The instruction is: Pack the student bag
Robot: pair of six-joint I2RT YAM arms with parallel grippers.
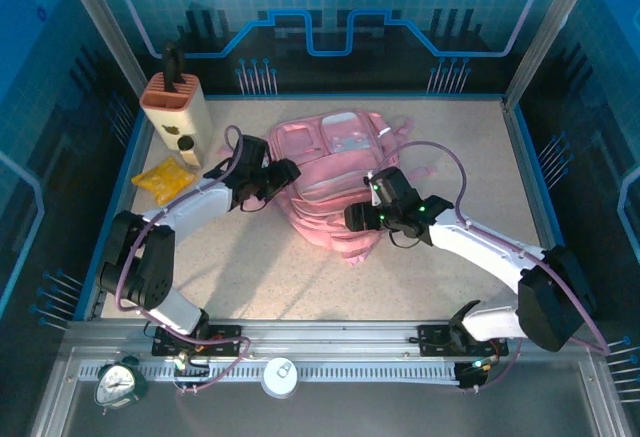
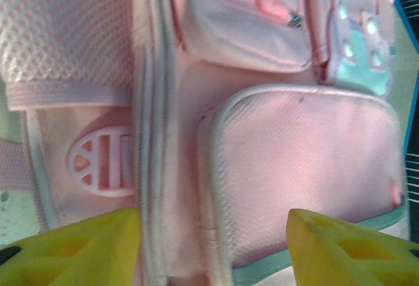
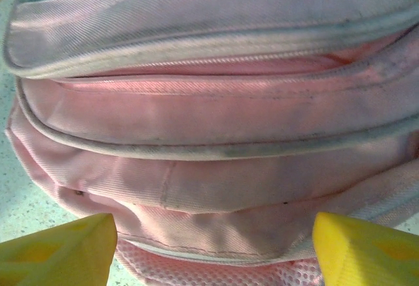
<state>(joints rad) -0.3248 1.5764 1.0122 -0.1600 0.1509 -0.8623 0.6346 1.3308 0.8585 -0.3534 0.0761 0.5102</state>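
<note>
The large soft pink fabric backpack (image 1: pixel 335 157) lies flat on the pale speckled tabletop (image 1: pixel 460 157), its pale front pockets facing up. The black left gripper (image 1: pixel 283 174) is at the bag's left edge, touching it or just beside it. The black right gripper (image 1: pixel 358 217) is over the bag's near edge. Left of the bag lies a small flat yellow packet (image 1: pixel 165 175). Farther left and back stands a beige box-shaped holder (image 1: pixel 182 117) with a black handle sticking up. Well nearer than the bag, past the arm bases, rest a small green alarm clock (image 1: pixel 120 382) and a white round disc (image 1: pixel 280 376).
</note>
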